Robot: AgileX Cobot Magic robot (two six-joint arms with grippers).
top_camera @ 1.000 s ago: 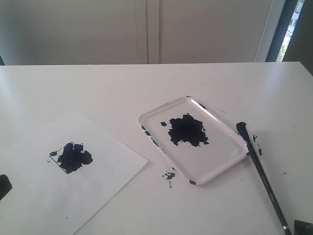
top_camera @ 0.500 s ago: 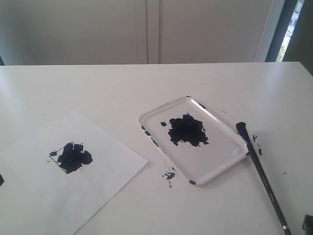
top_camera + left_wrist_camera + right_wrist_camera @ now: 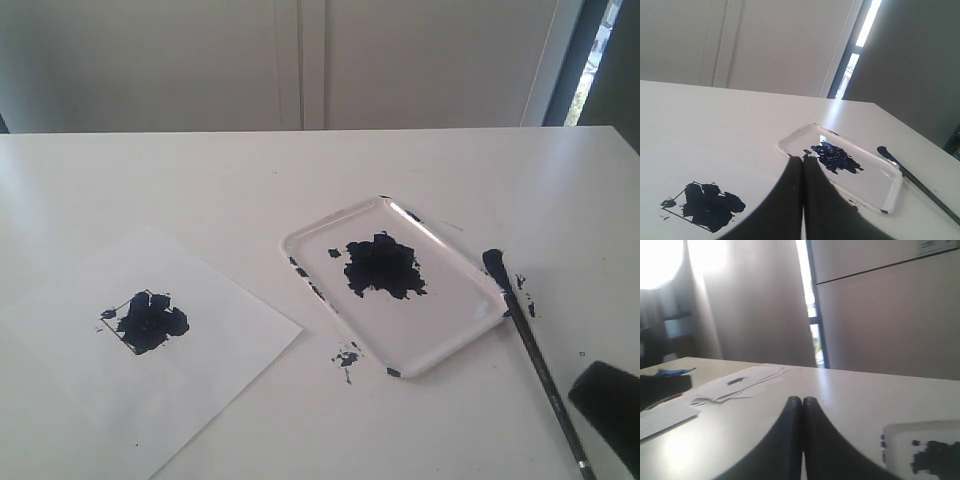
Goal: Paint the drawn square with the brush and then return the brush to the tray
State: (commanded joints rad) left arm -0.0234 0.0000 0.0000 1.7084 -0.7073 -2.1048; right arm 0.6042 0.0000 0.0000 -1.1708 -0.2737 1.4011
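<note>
Exterior view shows the table [image 3: 300, 170] carrying a paper sheet [image 3: 60, 350] well apart from the right gripper [image 3: 608, 405], on the far side of the tray [image 3: 450, 347].

1. Progress. The drawn square [image 3: 145, 320] on the sheet is largely covered with dark blue paint, so the painting step appears done. The brush [image 3: 540, 365] lies on the table, outside the tray and just beside the rim nearest the right gripper. The return step therefore appears outstanding.

2. Orientation. The brush's long axis runs diagonally, roughly along that rim. The handle end lies just beside the right gripper; the bristles point away from it, toward the table's far side.

3. Grippers. The right gripper's fingers are pressed together and hold nothing. The left gripper [image 3: 802, 160] is likewise closed and empty.
</note>
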